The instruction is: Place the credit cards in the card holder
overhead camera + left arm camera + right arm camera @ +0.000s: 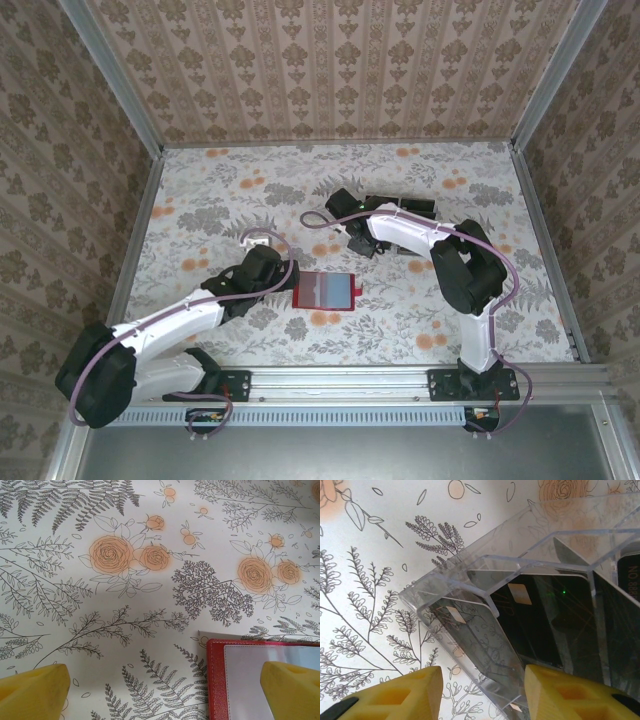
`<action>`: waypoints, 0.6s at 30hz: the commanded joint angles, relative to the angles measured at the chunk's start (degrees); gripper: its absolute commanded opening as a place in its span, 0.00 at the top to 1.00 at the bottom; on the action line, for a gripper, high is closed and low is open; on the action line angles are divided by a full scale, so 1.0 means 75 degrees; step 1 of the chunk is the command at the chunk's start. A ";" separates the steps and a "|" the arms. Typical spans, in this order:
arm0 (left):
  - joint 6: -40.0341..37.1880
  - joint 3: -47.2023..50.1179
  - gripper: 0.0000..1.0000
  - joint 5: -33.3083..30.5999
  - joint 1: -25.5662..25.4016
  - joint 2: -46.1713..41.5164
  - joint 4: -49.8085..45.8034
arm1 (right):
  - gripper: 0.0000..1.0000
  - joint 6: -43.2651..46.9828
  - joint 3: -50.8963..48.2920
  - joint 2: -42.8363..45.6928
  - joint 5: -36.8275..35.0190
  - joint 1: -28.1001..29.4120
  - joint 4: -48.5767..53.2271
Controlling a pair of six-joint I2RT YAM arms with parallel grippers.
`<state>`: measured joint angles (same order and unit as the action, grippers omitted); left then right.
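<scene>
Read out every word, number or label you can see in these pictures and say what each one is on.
"NO 888": pale letters running sideways on the black card at the right edge of the right wrist view, cut off by the frame, so only partly legible.
Other black cards in the clear plastic stand: no readable print.
Red wallet: no writing seen.

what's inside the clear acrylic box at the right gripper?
Black cards between the clear box's dividers. Their near ends sit behind the fingers of the right gripper, so no full count.
</scene>
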<state>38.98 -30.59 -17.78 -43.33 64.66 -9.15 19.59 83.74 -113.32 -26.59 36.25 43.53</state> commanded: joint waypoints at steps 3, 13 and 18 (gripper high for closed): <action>0.0133 0.0047 0.00 0.0006 0.0040 0.0129 0.0177 | 0.51 0.0176 0.0026 0.0233 -0.0427 -0.0017 -0.0099; 0.0161 0.0030 0.00 0.0067 0.0042 0.0308 0.0292 | 0.50 0.0317 -0.0055 -0.0114 -0.0648 -0.0017 -0.0189; 0.0169 0.0036 0.00 0.0068 0.0043 0.0320 0.0319 | 0.50 0.0332 -0.0084 -0.0189 -0.0663 0.0017 -0.0142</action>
<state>39.18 -30.59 -17.58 -43.33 66.81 -7.20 21.10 83.72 -113.40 -29.67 36.25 42.00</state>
